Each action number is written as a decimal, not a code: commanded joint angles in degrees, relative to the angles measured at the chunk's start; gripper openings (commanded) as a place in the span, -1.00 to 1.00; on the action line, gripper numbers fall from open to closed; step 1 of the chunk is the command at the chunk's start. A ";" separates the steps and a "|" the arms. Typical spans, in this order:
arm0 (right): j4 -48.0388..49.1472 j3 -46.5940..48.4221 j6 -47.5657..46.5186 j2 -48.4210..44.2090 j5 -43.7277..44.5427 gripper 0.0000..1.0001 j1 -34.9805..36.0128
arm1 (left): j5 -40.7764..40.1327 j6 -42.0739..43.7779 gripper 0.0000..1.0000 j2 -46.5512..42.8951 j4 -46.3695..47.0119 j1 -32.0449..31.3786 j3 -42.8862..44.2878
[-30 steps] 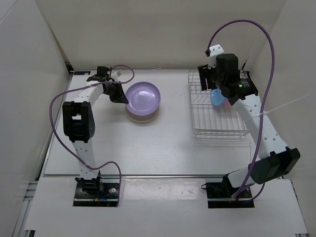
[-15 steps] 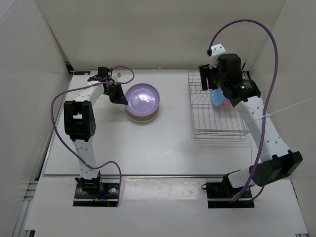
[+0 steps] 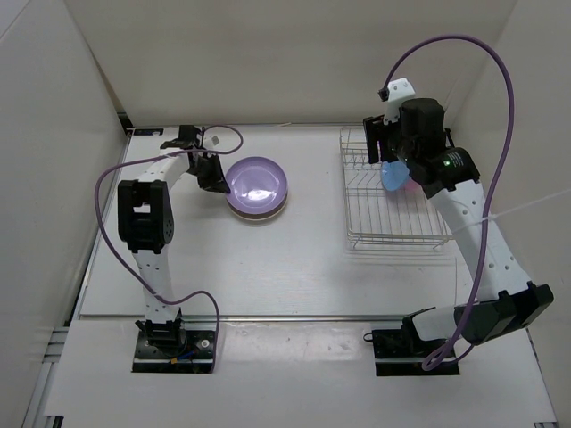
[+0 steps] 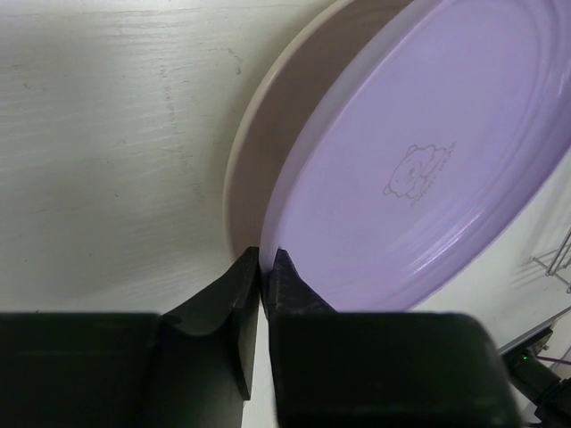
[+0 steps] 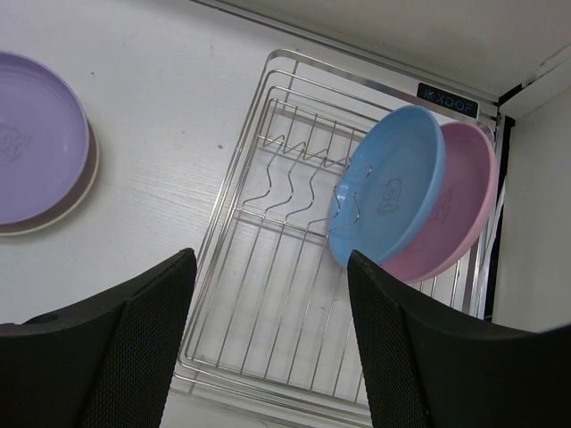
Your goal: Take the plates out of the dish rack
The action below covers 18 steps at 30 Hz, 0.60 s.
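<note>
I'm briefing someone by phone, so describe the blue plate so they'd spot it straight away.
Find the wire rack on the right side of the table. Two plates stand on edge close together in its far half. The blue plate is the one nearer the table's middle, overlapping the pink plate behind it.

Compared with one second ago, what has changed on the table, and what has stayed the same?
The lilac plate, tilted before, has been lowered almost flat onto the cream plate. The left gripper still pinches its rim. The right gripper, open, drifted slightly rightward above the dish rack. The blue plate and pink plate stayed in the rack.
</note>
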 commanded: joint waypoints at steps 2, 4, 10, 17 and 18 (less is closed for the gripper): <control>1.70 -0.51 0.64 -1.97 -0.37 0.45 -0.03 | 0.19 0.18 -0.58 -0.25 0.44 -0.71 -0.03; 1.70 -1.03 0.64 -1.97 -0.37 0.45 -0.03 | 0.19 0.18 -0.55 -0.25 0.44 -1.32 -0.03; 2.23 -1.56 0.64 -2.50 -0.37 0.45 -0.03 | -0.34 0.71 -0.46 -0.25 0.97 -1.85 -0.03; 2.23 -1.56 0.64 -2.50 -0.37 0.45 -0.03 | -0.34 0.71 -0.03 -0.25 0.97 -2.38 -1.08; 2.23 -1.56 0.64 -2.50 -0.37 0.45 -0.03 | -0.34 0.71 -0.03 -0.25 0.97 -2.38 -1.08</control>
